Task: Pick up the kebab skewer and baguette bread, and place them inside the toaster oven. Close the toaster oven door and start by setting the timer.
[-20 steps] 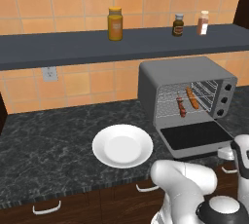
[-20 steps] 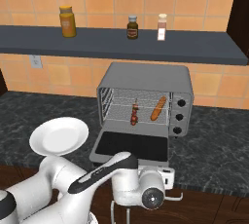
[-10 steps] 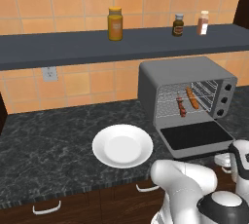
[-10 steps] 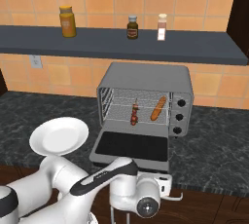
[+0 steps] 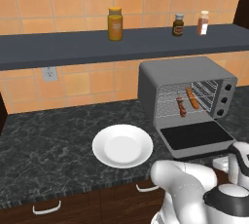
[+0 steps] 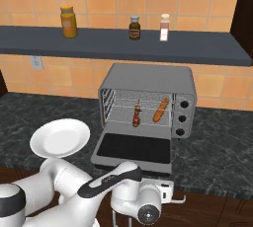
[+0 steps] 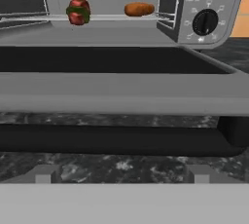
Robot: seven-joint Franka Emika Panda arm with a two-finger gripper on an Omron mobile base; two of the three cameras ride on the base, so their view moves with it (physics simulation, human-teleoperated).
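Kebab skewer (image 6: 137, 114) and baguette bread (image 6: 160, 109) lie mid-frame inside the toaster oven (image 6: 148, 80), toaster oven door (image 6: 133, 148) down; tool state unclear

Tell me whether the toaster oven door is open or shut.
Open. The door lies folded down flat in front of the toaster oven, leaving the skewer and the bread on the rack exposed.

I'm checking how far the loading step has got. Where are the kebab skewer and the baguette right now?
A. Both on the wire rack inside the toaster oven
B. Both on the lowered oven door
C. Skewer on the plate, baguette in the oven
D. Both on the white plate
A: the kebab skewer and the baguette lie side by side on the rack inside the toaster oven, while the white plate is bare and the toaster oven door hangs open.
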